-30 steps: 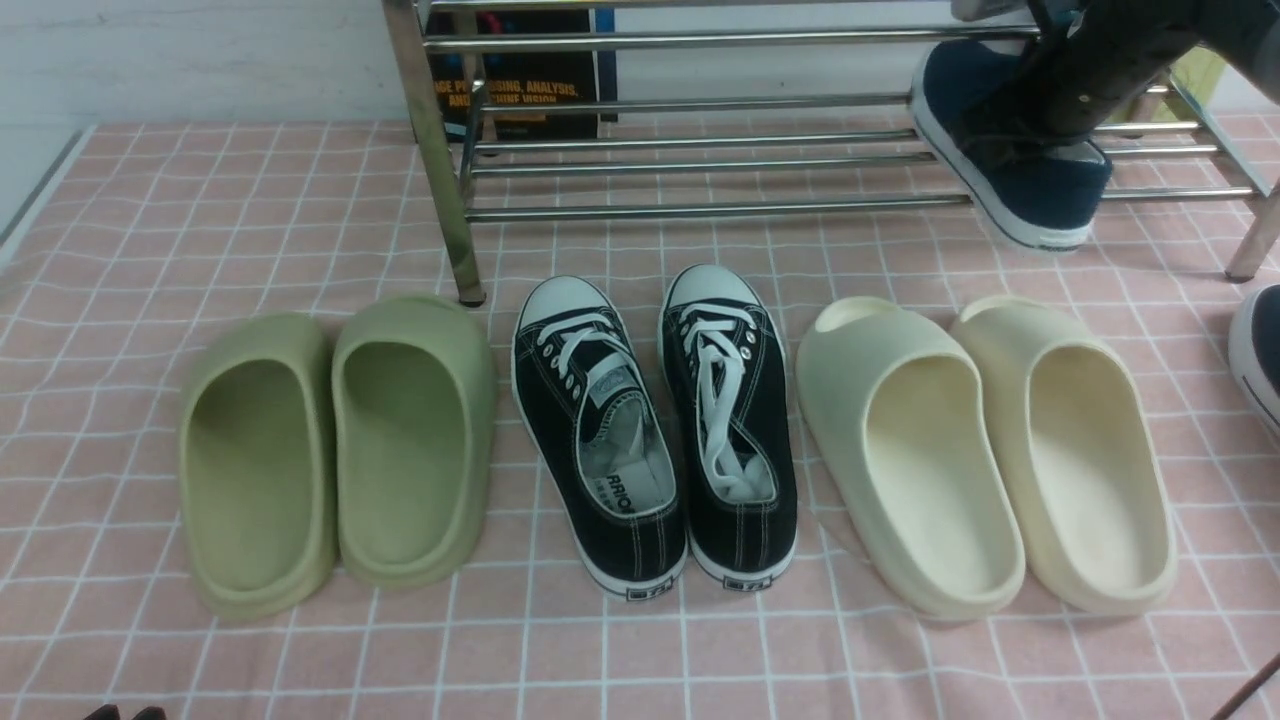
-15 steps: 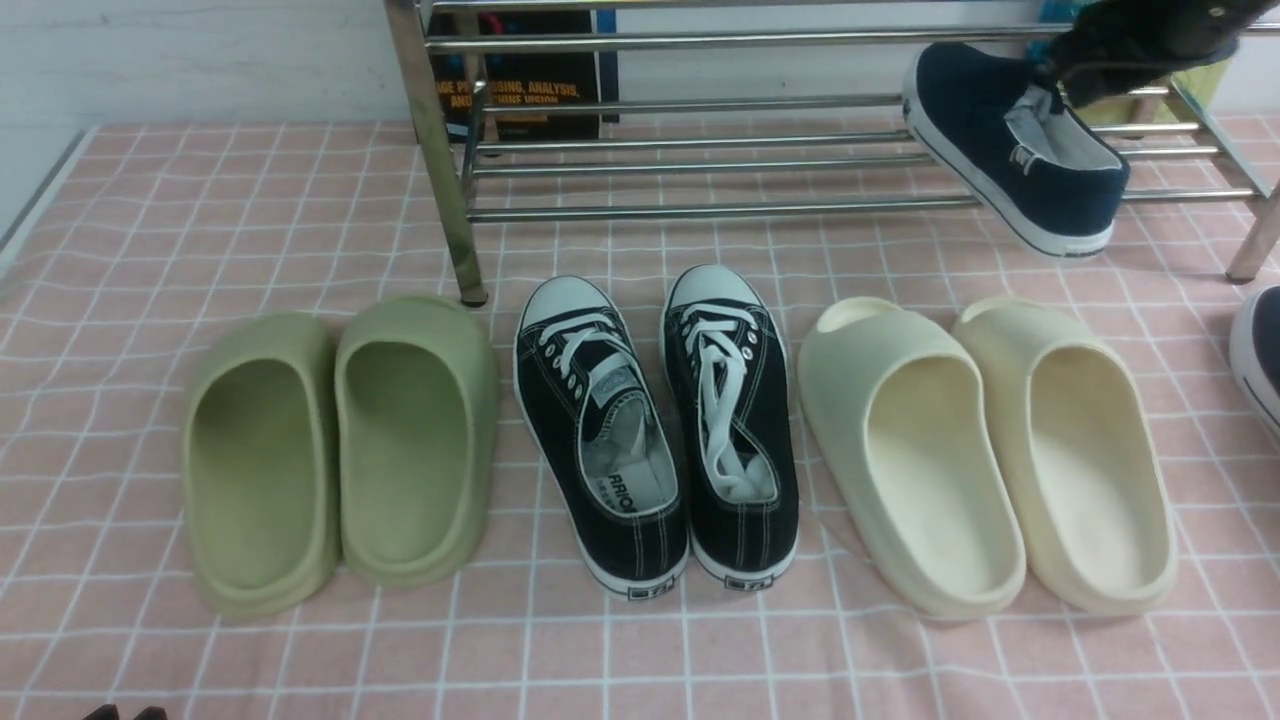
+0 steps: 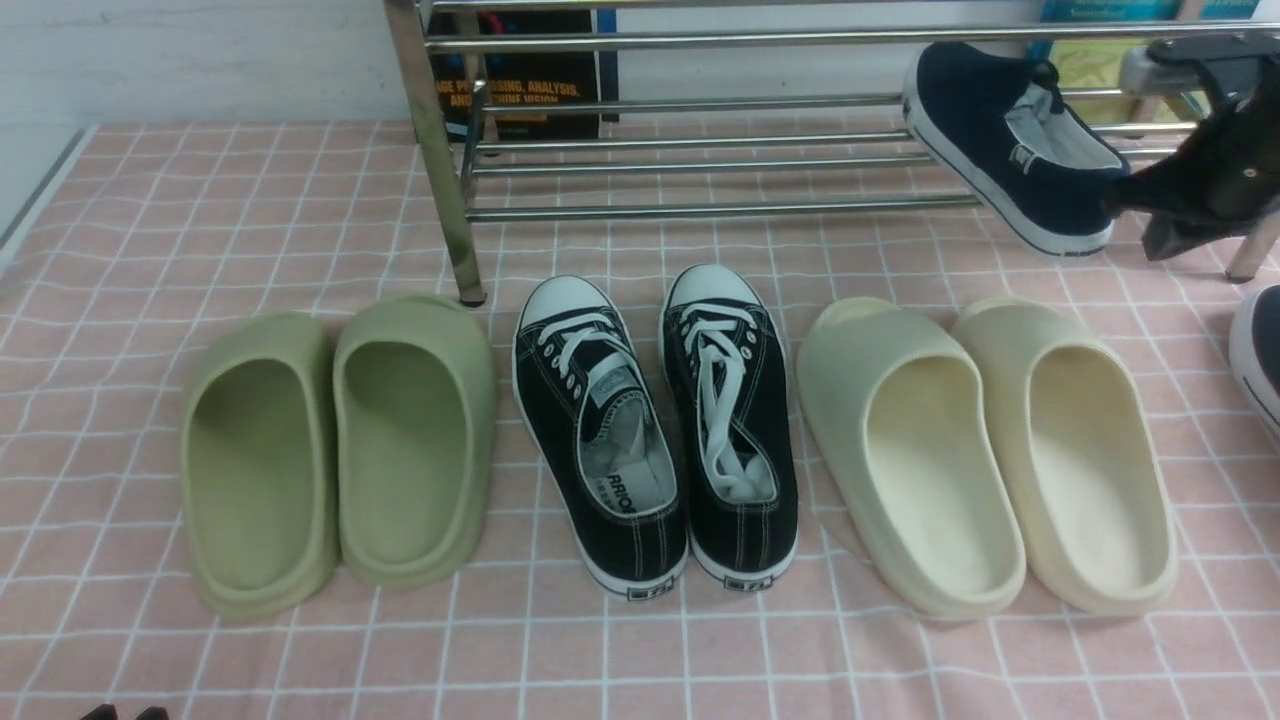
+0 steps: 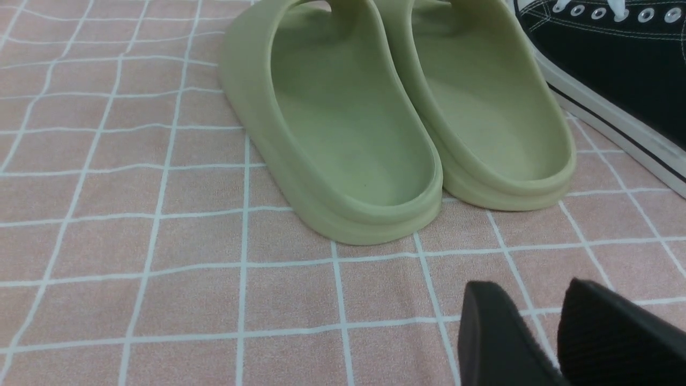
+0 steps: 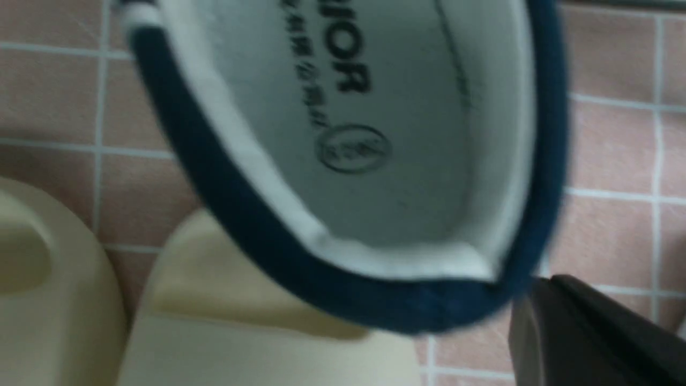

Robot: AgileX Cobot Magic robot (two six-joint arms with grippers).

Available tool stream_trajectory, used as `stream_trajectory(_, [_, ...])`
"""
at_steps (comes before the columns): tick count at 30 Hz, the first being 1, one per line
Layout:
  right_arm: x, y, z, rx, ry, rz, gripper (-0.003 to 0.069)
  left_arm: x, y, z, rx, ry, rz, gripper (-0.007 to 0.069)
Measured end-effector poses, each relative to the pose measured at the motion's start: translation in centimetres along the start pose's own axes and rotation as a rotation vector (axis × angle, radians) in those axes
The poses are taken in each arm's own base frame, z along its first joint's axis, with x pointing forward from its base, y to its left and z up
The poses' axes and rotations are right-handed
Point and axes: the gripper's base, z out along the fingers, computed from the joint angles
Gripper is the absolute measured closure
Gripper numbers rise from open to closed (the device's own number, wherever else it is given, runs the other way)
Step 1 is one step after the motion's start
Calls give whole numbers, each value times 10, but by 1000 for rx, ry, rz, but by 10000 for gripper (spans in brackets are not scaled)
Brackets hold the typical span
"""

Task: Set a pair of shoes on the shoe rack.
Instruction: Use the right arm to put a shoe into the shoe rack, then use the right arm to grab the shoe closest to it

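**Front view.** The shoe rack point(image 3: 700, 208) spans the top of the frame and stands on the desk point(image 3: 200, 200), which carries a pink checked cloth. One navy shoe point(image 3: 1000, 130) lies across the lower bars at the upper right, with its heel overhanging the front bar. The right hand point(image 3: 1125, 192) sits at that heel, near the right edge; contact cannot be confirmed. The second navy shoe point(image 3: 1262, 350) lies on the desk at the right edge, mostly cropped. Across the middle, from left to right, stand the green slippers point(image 3: 340, 450), the black lace-up sneakers point(image 3: 650, 430) and the cream slippers point(image 3: 985, 450).

**Left wrist view.** The left hand point(image 4: 530, 292) appears at the lower right, its fingers spread with nothing between them. It is near the heels of the green slippers point(image 4: 348, 134).

**Right wrist view.** The picture is blurred. The grey-lined heel opening of the navy shoe point(image 5: 375, 134) fills the upper centre. The right hand point(image 5: 579, 332), at the lower right, is pressed together just beside the heel rim and grips nothing.
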Motion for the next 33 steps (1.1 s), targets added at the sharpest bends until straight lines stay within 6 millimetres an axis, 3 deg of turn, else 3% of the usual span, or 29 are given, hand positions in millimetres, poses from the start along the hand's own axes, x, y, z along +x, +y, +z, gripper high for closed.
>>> stream_trajectory(3, [-1,11,0,-10,-10,-21,652,0,0,0,0,0,0,403])
stream_trajectory(11, [3,12,-3,-12,39,-28,576,0,0,0,0,0,0,402])
stream_trajectory(14, [3,10,-22,23,57,-21,498,0,0,0,0,0,0,396])
stream_trajectory(17, [7,3,-48,92,102,-13,370,0,0,0,0,0,0,391])
stream_trajectory(18, [9,1,-50,100,115,-16,362,0,0,0,0,0,0,391])
stream_trajectory(19, [15,-5,-62,122,154,-5,294,0,0,0,0,0,0,390])
stream_trajectory(21, [21,-11,-69,135,182,7,248,0,0,0,0,0,0,389])
stream_trajectory(22, [34,-22,-71,147,247,35,191,0,0,0,0,0,0,388])
stream_trajectory(27, [70,-48,-55,177,413,91,134,0,0,0,0,0,0,388])
stream_trajectory(29, [87,-59,-47,186,474,123,139,0,0,0,0,0,0,388])
stream_trajectory(33, [102,-65,-35,191,493,148,176,0,0,0,0,0,0,388])
